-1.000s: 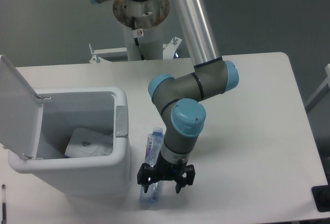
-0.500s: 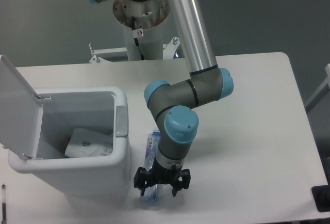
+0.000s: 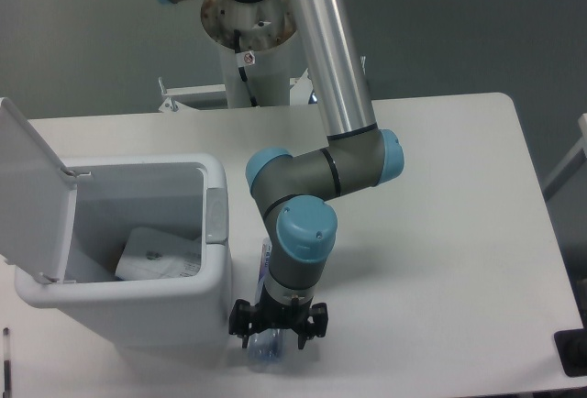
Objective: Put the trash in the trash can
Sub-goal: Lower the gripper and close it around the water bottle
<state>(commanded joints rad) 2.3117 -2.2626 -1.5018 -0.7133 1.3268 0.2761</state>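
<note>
White table point(image 3: 440, 260) fills the view. Nearest, the hand point(image 3: 278, 325) is spread wide over the bottle point(image 3: 264, 348), one finger on each side, not yet closed on it. Just left stands the trash can point(image 3: 213, 274), lid point(image 3: 32, 192) up, a crumpled wrapper point(image 3: 158, 256) inside.

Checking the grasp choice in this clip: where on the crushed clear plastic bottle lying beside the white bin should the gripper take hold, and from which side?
Probably across the lower body of the crushed clear plastic bottle, coming straight down from above. It lies flat on the table, long axis running away from the camera, close beside the white boxy trash can, so a sideways approach from the can side looks blocked. The gripper already sits over that end, jaws spread across the bottle's width.
</note>
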